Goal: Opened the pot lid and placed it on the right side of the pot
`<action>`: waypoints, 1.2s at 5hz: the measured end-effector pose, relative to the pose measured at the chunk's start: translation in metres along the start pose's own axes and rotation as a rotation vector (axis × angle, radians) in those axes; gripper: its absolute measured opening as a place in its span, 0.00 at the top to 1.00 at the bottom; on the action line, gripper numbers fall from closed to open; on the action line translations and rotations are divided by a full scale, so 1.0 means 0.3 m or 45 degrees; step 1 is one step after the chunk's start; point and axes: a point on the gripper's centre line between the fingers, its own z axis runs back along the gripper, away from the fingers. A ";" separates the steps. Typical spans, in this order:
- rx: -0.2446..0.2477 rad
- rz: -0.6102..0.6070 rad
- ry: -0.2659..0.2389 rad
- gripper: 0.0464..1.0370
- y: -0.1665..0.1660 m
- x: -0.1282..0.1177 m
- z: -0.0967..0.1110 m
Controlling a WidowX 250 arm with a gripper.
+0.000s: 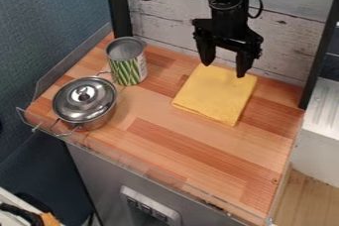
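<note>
overhead, the black end effector [225, 66] hangs spread open above a folded yellow cloth [217, 93], near the round, shiny metal pot [96, 120].

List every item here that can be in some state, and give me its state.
Pot: upright, covered.
Lid: on the pot, knob up.
Can: upright, top open.
Yellow cloth: folded, lying flat on the wooden counter.
Gripper: open, fingers apart, holding nothing.
</note>
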 end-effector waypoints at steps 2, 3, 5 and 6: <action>0.038 0.064 0.064 0.04 0.105 -0.118 -0.022; 0.106 0.152 0.029 0.04 0.276 -0.218 0.050; 0.138 0.253 0.026 0.04 0.500 -0.391 0.118; 0.158 0.266 0.045 0.04 0.542 -0.431 0.118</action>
